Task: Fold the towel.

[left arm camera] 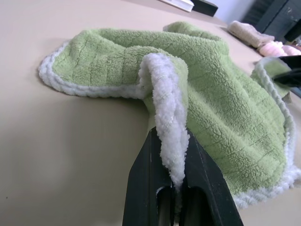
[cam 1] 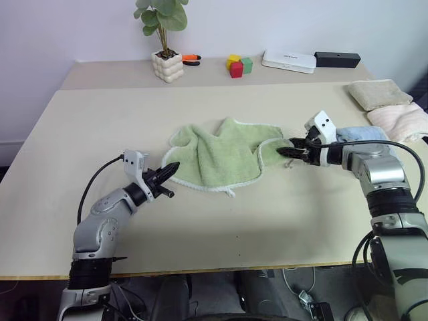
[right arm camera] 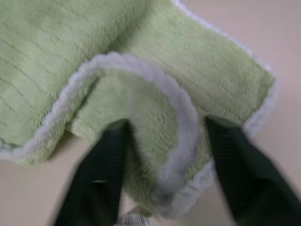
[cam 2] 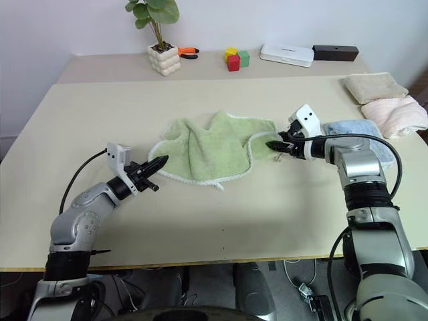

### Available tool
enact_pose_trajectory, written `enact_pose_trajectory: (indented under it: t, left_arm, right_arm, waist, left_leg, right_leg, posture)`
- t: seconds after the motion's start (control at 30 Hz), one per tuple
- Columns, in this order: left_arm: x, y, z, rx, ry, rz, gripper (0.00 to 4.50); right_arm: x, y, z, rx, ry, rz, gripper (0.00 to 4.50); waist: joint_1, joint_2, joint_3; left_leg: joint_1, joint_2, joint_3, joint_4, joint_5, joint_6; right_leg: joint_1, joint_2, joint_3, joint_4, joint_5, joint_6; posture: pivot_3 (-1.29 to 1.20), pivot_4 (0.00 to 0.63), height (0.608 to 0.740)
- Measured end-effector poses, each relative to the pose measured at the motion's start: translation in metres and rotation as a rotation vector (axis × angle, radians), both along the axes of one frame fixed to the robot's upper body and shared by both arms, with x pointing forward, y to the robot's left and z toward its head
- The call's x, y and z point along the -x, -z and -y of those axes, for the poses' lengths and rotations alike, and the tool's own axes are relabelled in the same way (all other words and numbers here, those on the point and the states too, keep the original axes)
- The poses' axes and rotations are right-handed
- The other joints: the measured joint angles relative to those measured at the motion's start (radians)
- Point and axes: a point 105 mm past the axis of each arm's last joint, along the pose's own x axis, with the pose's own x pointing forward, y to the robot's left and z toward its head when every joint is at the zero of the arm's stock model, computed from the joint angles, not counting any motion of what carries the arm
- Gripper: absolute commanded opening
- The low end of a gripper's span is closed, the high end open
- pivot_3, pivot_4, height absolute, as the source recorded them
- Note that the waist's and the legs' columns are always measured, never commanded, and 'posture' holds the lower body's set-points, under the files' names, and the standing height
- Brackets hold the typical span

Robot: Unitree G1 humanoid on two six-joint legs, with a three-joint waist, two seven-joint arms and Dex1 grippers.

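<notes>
The towel, light green with whitish trim, lies crumpled and partly bunched in the middle of the table. My left gripper is at its near left corner. It is shut on the white-trimmed edge, which rises pinched between the two black fingers. My right gripper is at the towel's right corner. In the right wrist view its fingers stand apart on either side of a rolled fold of the towel, close against it.
A folded light blue towel lies just behind my right wrist, with beige and pink folded towels beyond it. Along the back stand a potted plant, coloured blocks, a white box and a black box.
</notes>
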Motion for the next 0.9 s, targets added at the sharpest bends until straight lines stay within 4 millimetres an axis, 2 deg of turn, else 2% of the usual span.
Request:
enact_pose_trajectory:
  t: [0.03,0.07,0.2,0.3,0.4,0.5,0.57,0.77,0.9]
  left_arm:
    - [0.0,0.0,0.0,-0.002,-0.002,0.001,0.0]
    - [0.001,0.0,-0.001,-0.006,-0.003,0.001,0.0]
    - [0.003,0.001,-0.007,-0.023,-0.007,-0.011,0.0]
    - [0.01,0.001,-0.017,-0.038,-0.008,-0.03,0.0]
    - [0.024,-0.001,-0.036,-0.078,-0.006,-0.063,0.0]
    - [0.037,-0.005,-0.042,-0.095,0.032,-0.089,0.0]
    - [0.053,-0.006,-0.046,-0.108,0.074,-0.136,0.0]
    - [0.09,-0.004,-0.061,-0.131,0.134,-0.267,0.0]
    - [0.108,0.0,-0.075,-0.123,0.129,-0.338,0.0]
  right_arm:
    - [0.0,0.0,0.0,-0.002,-0.005,-0.002,0.13]
    - [0.001,0.0,-0.001,-0.006,-0.009,-0.002,0.05]
    - [0.011,-0.002,-0.006,-0.012,-0.077,0.031,0.05]
    - [0.03,-0.003,-0.008,-0.003,-0.158,0.054,0.05]
    - [0.059,-0.007,-0.003,0.033,-0.248,0.071,0.05]
    - [0.08,-0.008,-0.005,0.063,-0.313,0.073,0.05]
    - [0.1,-0.006,-0.004,0.088,-0.358,0.052,0.05]
    - [0.14,0.006,0.0,0.105,-0.432,-0.021,0.05]
    - [0.157,0.012,0.003,0.106,-0.451,-0.062,0.05]
  waist:
    - [0.0,0.0,0.0]
    - [0.0,0.0,0.0]
    - [0.0,0.0,0.0]
    - [0.0,0.0,0.0]
    - [0.0,0.0,0.001]
    - [-0.001,0.0,0.001]
    - [-0.001,0.0,0.001]
    - [0.001,-0.002,0.002]
    - [0.0,-0.003,0.003]
  left_leg:
    - [0.0,0.0,0.0,0.0,0.0,0.0]
    - [0.0,0.0,0.0,0.0,0.0,0.0]
    - [0.0,0.0,0.0,0.0,0.0,0.0]
    - [0.0,0.0,0.0,0.0,0.0,0.0]
    - [0.0,0.0,0.0,0.0,-0.001,0.001]
    - [0.0,0.0,0.0,0.0,-0.001,0.001]
    - [0.0,0.0,0.0,0.0,-0.001,0.001]
    - [0.0,0.0,0.001,0.001,-0.002,0.003]
    - [0.0,0.0,0.001,0.001,-0.002,0.003]
  right_leg:
    - [0.0,0.0,0.0,0.0,0.0,0.0]
    - [0.0,0.0,0.0,0.0,0.0,0.0]
    - [0.0,0.0,0.0,0.0,0.0,0.0]
    - [0.0,0.0,0.0,0.0,0.0,0.0]
    - [0.0,0.0,0.0,0.0,0.0,0.001]
    - [0.0,0.0,0.0,0.0,-0.001,0.0]
    - [0.0,0.0,0.0,0.0,-0.002,-0.001]
    - [0.0,0.0,0.0,0.0,-0.006,-0.006]
    - [0.0,0.0,0.001,0.0,-0.006,-0.007]
  posture:
    - [0.0,0.15,0.74]
    - [0.0,0.15,0.74]
    - [0.0,0.15,0.74]
    - [0.0,0.15,0.74]
    - [0.0,0.15,0.74]
    - [0.0,0.15,0.74]
    - [0.0,0.15,0.74]
    - [0.0,0.15,0.74]
    - [0.0,0.15,0.74]
